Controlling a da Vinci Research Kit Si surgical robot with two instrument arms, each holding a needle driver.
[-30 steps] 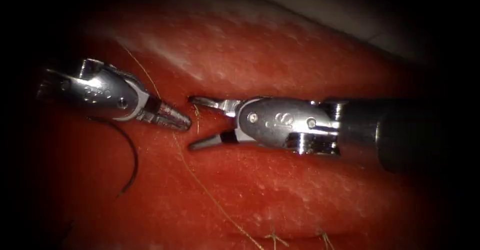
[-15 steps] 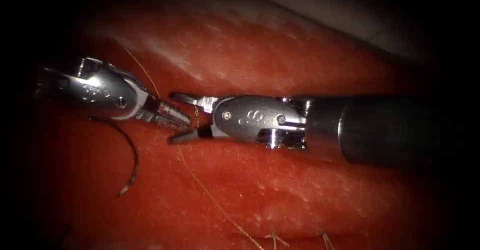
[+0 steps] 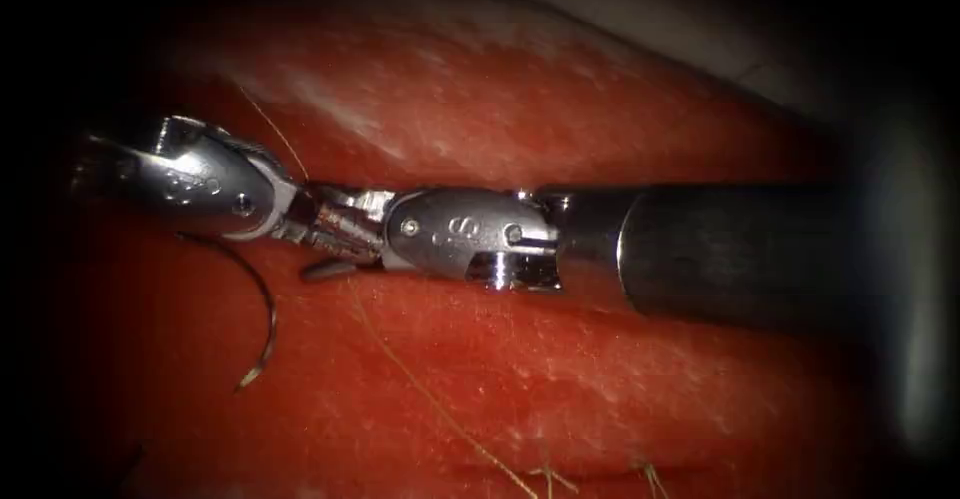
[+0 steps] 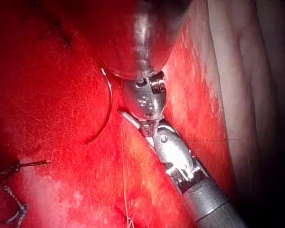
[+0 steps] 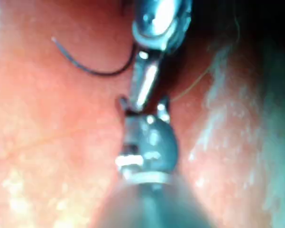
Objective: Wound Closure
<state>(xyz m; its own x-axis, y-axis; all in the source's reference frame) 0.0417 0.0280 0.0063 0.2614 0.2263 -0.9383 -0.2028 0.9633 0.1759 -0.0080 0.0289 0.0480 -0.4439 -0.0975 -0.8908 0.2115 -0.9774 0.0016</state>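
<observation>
1. Endoscope view. The left tool (image 3: 345, 234) lies over the tissue (image 3: 600, 389) with its jaws closed into one narrow tip; whether thread is pinched between them cannot be told. The right tool (image 3: 325, 234) has its jaws spread, one above and one below the left tool's tip, gripping nothing. The needle (image 3: 262, 311) lies free on the tissue surface, left of both tips, held by neither tool and not in the tissue. The thread (image 3: 420, 389) runs down and rightward from the tips toward the knotted ends (image 3: 548, 476).

2. Left wrist view. The left tool (image 4: 149, 124) meets the right tool (image 4: 141, 124) tip to tip. The needle (image 4: 105, 111) curves just beside them on the tissue (image 4: 52, 104).

3. Right wrist view. The right tool (image 5: 141, 104) brackets the left tool (image 5: 143, 88) with parted jaws. The needle (image 5: 92, 69) lies nearby.

4. Risk, as judged. With the tips interleaved, closing could clamp metal on metal instead of thread; the loose needle could snag or be dragged by the thread.
</observation>
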